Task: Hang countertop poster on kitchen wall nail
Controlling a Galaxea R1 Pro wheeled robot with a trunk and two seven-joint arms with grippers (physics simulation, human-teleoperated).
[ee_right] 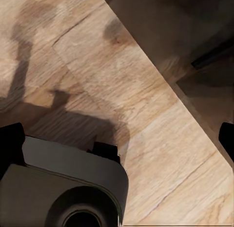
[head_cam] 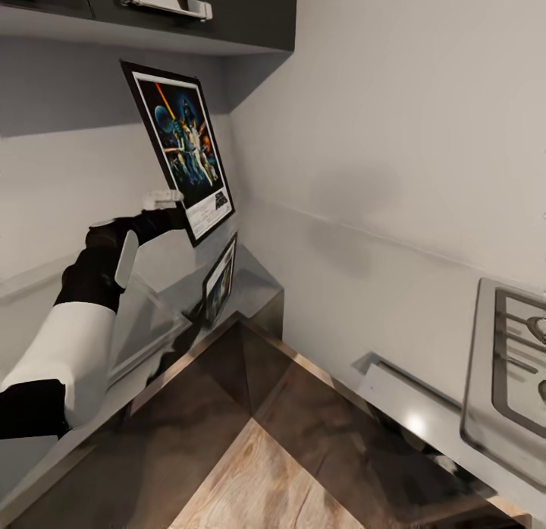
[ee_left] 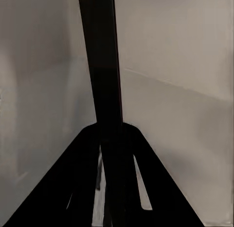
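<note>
Holding: your left gripper (head_cam: 176, 218) is closed on the lower left edge of the poster (head_cam: 186, 146), lifting it clear of the kitchen countertop (head_cam: 250, 377).
Poster: an upright Star Wars print with a black frame and white inner border, tilted so its top leans toward the left wall. It hangs in the air just under the dark wall cabinet (head_cam: 189, 13), close to the corner where two pale walls meet. You cannot tell from the head view whether its back touches the wall.
Left arm: your black and white left arm (head_cam: 76, 324) reaches up from the lower left of the head view toward the poster.
Left wrist view: the poster (ee_left: 103, 61) shows edge-on as a dark vertical bar, running down between the dark fingers (ee_left: 80, 188), which press on it from both sides. Pale wall lies behind.
Countertop: pale grey, glossy and mirror-like, it wraps the corner below the poster. A reflection (head_cam: 220, 278) of the poster shows on the shiny surface beneath it.
Gas hob: a silver gas hob (head_cam: 508, 362) sits at the right edge of the head view, well apart from the poster.
Right wrist view: you see a wooden floor (ee_right: 97, 66) with shadows across it and a grey rounded part of the robot (ee_right: 68, 183) in the foreground. Dark finger tips sit at the two side edges of this view, wide apart, with nothing between them.
</note>
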